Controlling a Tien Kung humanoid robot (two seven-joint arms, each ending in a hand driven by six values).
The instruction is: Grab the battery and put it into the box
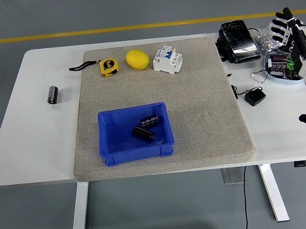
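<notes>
Batteries [146, 127], 2 inside blue box [110, 148], right hand [295, 34] empty at table edge

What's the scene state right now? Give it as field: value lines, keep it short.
box: blue box on the grey mat, near its front edge
in box: two dark batteries
loose battery: battery on the white table, left of the mat
mat back row: tape measure, lemon, circuit breaker
right hand: right hand at the right edge, fingers spread, holding nothing
left hand: not in view
</notes>
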